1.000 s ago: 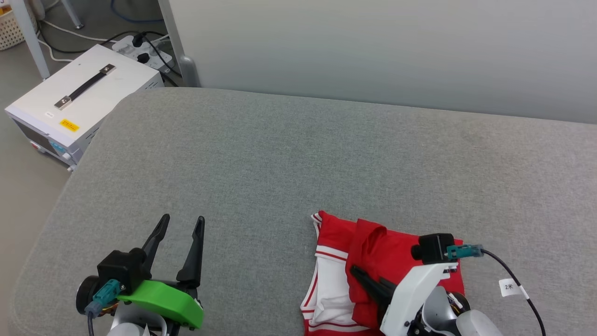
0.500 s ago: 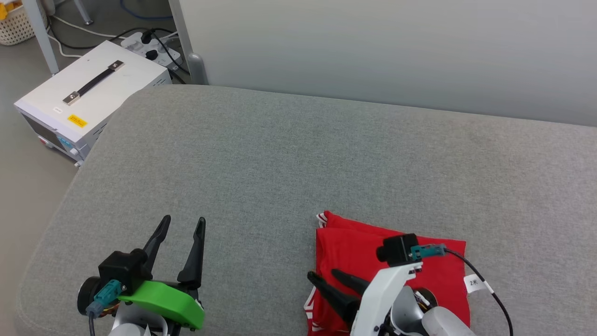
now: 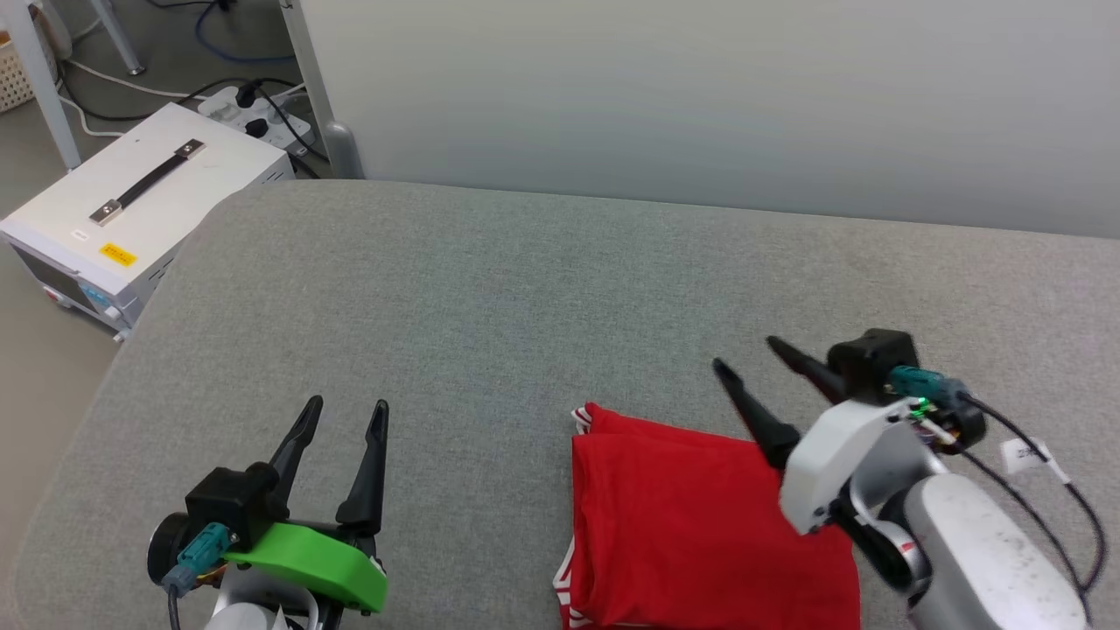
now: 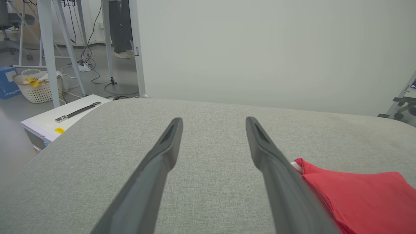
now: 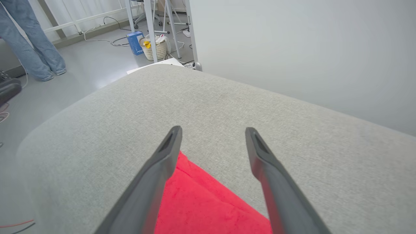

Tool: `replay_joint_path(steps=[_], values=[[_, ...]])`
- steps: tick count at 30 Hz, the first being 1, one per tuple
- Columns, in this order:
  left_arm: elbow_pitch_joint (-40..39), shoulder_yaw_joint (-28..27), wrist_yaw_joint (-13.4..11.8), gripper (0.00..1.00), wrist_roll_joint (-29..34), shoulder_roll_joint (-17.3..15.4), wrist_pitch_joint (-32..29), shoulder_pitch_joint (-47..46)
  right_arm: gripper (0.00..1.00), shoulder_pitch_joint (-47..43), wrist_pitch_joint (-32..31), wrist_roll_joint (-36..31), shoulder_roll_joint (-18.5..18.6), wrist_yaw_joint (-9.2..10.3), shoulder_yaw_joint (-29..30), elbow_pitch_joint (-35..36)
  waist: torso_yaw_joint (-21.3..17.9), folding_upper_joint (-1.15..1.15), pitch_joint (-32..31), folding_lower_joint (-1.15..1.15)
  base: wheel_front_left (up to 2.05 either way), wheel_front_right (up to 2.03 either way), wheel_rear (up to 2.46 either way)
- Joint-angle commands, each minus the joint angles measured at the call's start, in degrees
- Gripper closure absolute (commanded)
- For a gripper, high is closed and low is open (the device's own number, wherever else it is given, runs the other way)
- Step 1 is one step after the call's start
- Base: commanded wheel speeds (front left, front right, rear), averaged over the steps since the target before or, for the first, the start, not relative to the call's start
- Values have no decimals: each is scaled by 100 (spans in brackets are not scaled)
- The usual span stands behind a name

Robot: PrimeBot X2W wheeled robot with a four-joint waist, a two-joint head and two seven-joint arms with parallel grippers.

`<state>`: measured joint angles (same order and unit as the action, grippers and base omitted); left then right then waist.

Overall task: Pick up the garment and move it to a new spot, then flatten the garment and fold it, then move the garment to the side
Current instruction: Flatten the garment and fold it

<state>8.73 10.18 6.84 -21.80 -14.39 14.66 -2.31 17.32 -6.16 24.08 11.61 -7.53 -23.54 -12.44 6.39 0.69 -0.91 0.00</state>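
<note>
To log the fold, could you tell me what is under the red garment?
The garment rests on the grey padded surface; striped trim peeks out at its left edge. Folded-under layers are hidden.

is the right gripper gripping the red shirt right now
No, the right gripper is open, pinching no cloth, and the garment lies folded on the grey surface.
</note>
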Motion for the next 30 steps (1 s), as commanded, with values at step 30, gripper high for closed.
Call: replay_joint_path(steps=[30], values=[[-544, -247, 63, 0, 390, 383, 34, 365, 0, -2074, 1618, -1572, -406, 4, 2849, 1604, -475, -69, -85, 0, 0, 0, 0]])
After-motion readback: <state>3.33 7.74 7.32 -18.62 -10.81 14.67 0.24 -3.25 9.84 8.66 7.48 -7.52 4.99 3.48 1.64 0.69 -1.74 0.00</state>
